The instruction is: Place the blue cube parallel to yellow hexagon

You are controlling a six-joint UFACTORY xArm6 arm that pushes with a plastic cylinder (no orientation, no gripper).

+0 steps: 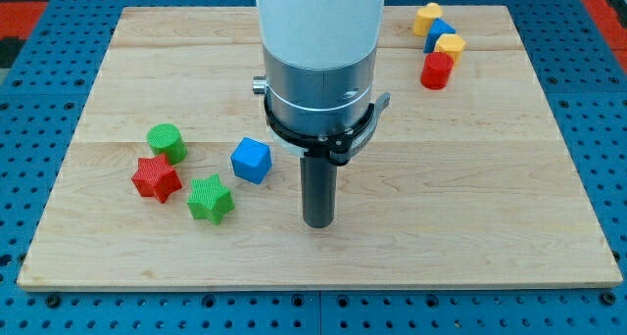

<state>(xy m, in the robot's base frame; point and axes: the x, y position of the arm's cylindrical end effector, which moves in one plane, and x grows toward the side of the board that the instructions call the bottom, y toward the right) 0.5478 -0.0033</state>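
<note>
The blue cube (251,161) lies left of centre on the wooden board (490,178). My tip (318,223) rests on the board just to the cube's right and a little below it, a short gap apart. The yellow hexagon (451,48) sits at the view's top right, in a tight cluster with a yellow heart-like block (426,19), a blue block (439,33) and a red cylinder (436,71). The arm's white and grey body (319,61) hides the board's top centre.
A green cylinder (167,142), a red star (157,179) and a green star (211,199) lie grouped to the left of the blue cube. The board sits on a blue pegboard surface (29,129).
</note>
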